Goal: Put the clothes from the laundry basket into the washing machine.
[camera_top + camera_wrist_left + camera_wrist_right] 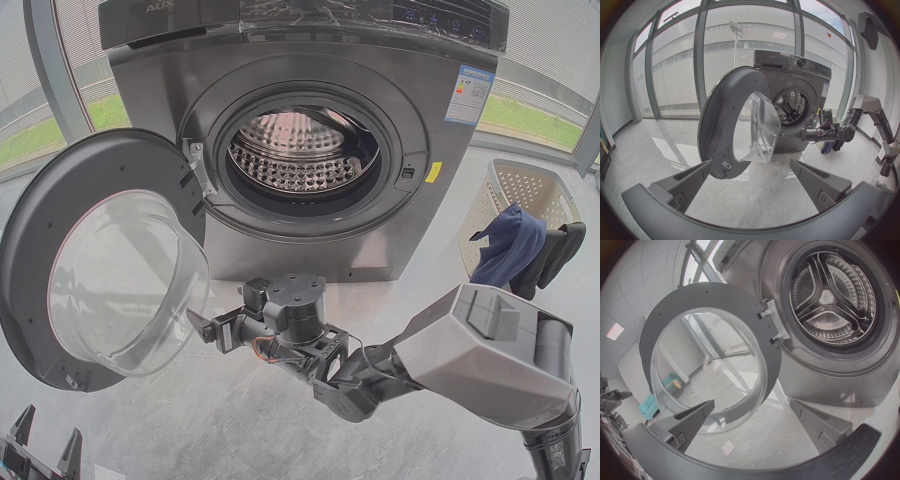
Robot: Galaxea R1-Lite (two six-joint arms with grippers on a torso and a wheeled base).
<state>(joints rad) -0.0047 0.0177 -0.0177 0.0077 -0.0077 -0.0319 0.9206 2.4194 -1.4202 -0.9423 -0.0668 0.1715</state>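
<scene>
The right claw (750,405) is held empty, fingers apart, pointed left at the open door (37,250), yet the clothes (514,245) are draped over the laundry basket (537,187) rim, well off to the right. That claw is judged the nearer one; the left claw (750,164) is likewise spread.

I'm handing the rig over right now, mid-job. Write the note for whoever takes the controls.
Left gripper: jaws open, empty, low on the robot's left, facing the open door.
Right gripper: jaws open, empty, low in front of the washing machine, beside the door.
Things: drum holds no clothes. Laundry basket stands on the floor right of the machine; a blue garment and a dark garment hang over its rim.
Done: door open. Left: move both garments into the drum.
</scene>
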